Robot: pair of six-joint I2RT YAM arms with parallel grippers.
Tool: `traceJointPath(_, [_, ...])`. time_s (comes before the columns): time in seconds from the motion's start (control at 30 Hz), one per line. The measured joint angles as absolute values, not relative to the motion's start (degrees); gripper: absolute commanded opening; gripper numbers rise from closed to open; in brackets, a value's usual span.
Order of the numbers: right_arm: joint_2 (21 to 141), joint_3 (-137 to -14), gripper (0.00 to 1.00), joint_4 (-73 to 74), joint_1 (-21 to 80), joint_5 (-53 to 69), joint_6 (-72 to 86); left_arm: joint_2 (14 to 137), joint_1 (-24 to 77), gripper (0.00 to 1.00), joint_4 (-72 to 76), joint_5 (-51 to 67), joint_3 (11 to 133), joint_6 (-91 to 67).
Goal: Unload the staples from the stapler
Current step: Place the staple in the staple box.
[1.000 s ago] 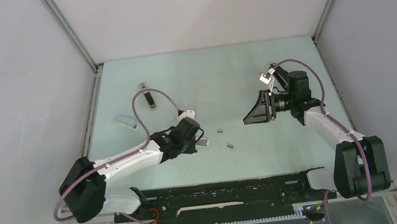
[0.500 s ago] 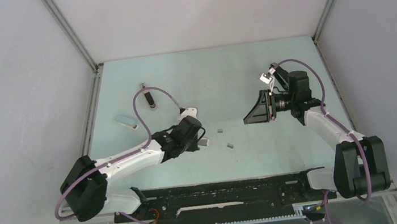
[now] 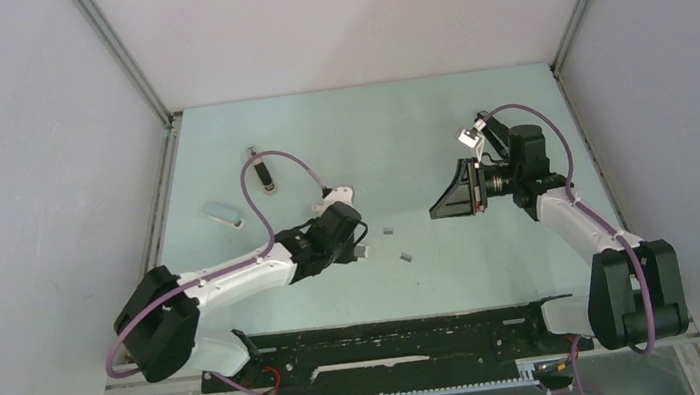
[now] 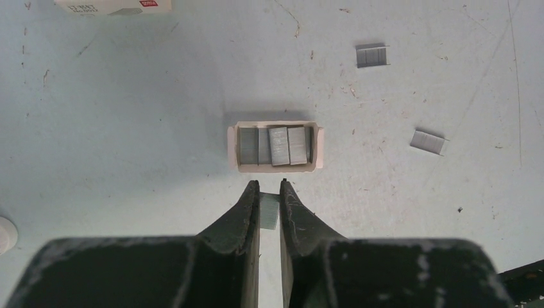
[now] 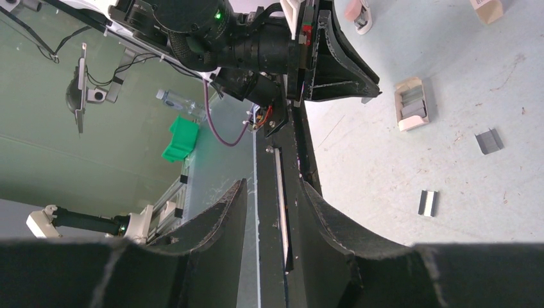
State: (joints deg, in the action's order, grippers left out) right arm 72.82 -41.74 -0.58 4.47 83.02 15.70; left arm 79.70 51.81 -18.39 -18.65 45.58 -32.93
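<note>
While the left gripper (image 4: 269, 186) hangs low over the pale green tabletop (image 4: 128, 128), it pinches a short grey strip of staples (image 4: 269, 215). Just beyond its tips sits a small white cardboard tray (image 4: 232, 149) of more strips, with two loose grey strips (image 4: 372, 56) to its right. Farther off, the right gripper (image 5: 272, 184) hangs part open and empty on the right side.

Left wrist view: white cardboard box with a red label (image 4: 112, 5), cut off by the top edge. Short grey metal staple strip (image 4: 269, 215), its sides hidden by the clamping left gripper (image 4: 269, 186). Right wrist view: black front beam of the table with a pale strip (image 5: 282, 212), seen beyond the empty right gripper (image 5: 272, 185). Top view: loose grey staples (image 3: 404, 257), too small to resolve.
</note>
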Motion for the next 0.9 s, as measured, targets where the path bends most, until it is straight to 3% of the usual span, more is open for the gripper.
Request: traceJointPath(0.9, [72.8, -41.7, 0.43, 2.1, 3.0, 77.3, 14.6, 88.0, 52.1, 0.12, -13.4, -19.3, 50.5, -31.2])
